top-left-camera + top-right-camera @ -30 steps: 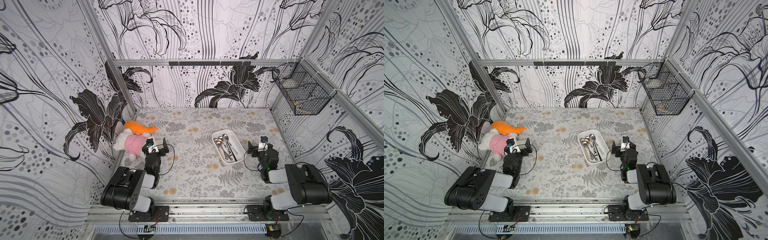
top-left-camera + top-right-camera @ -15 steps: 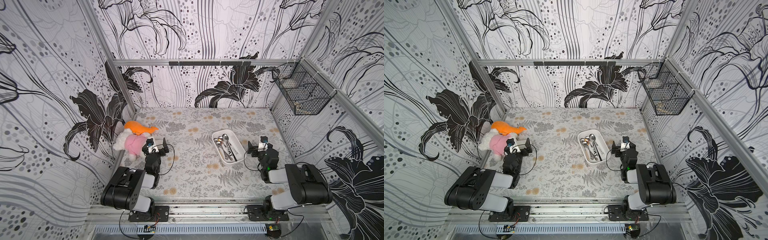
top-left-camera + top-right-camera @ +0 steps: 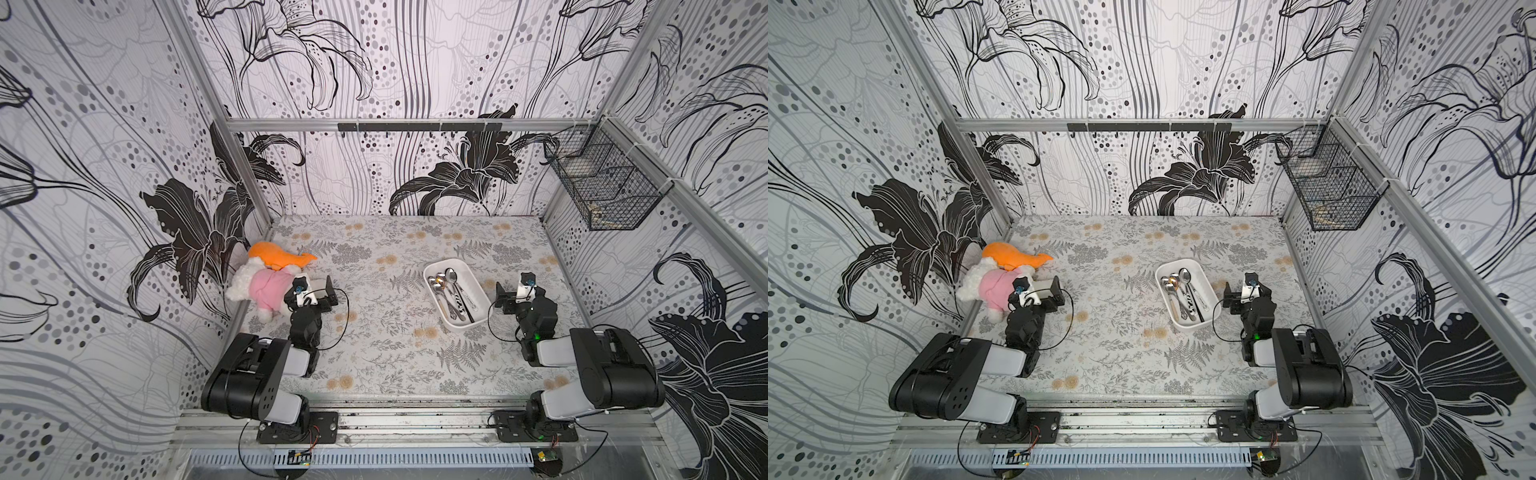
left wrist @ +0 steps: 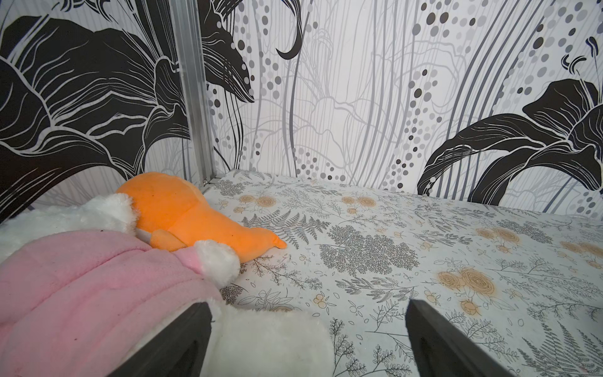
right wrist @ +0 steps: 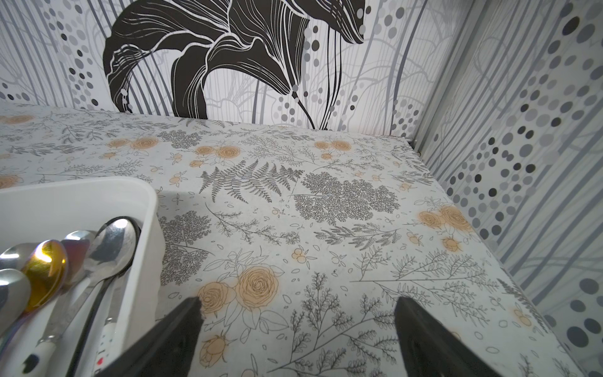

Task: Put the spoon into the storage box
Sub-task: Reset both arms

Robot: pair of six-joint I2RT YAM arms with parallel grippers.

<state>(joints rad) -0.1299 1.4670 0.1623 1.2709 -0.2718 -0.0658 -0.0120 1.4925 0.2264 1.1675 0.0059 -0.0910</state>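
R wrist view alone shows the spoons (image 5: 112,244), 5 bowls incl. one gold, lying in the box (image 5: 148,212) just beside the right hand (image 5: 298,300), fingers spread w/ nothing between. L wrist view shows the left hand (image 4: 306,305), also spread & empty, one finger right by the white-pink plush (image 4: 81,277), orange plush (image 4: 182,209) beyond it. Both top views give the whole: floral-print desk (image 3: 395,353), lily-pattern walls (image 3: 415,62), 1 box right of centre, 2 plushes at the left edge, 1 wire basket (image 3: 602,187) on the right wall.
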